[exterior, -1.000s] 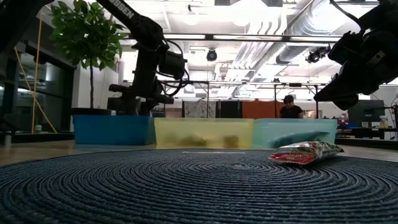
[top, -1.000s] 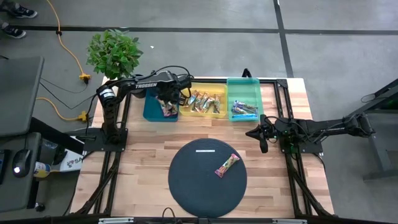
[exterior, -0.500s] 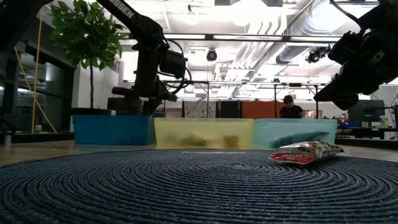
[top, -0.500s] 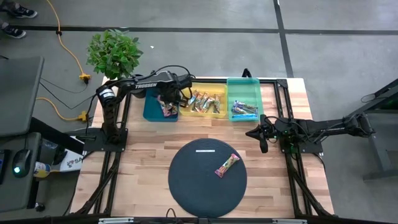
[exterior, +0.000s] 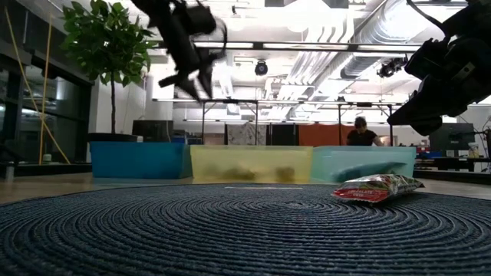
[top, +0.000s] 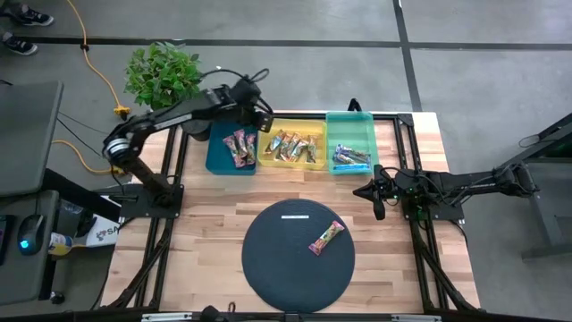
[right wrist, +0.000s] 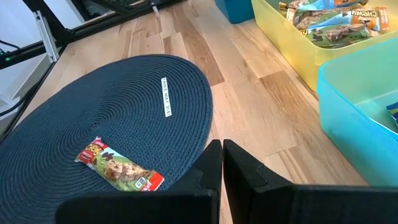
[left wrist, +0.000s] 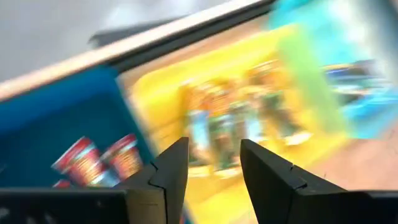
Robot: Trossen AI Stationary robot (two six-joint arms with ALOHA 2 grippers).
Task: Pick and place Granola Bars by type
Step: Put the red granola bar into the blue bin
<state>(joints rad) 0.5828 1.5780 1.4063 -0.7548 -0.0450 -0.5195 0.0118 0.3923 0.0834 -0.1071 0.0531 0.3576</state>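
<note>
Just then the left gripper (left wrist: 213, 163), fingers apart and empty, had risen from the blue tray (top: 220, 156) where pink-red bars (top: 239, 148) lay, suggesting a drop-off done, while one last bar (top: 326, 238) waited on the mat (top: 277, 259) near the right gripper (top: 377, 198), fingers together.

Granola Bars sorted by type
One pink-red bar (top: 326, 237) lies flat near the worktop's middle; the others fill trays along the far edge.
</note>
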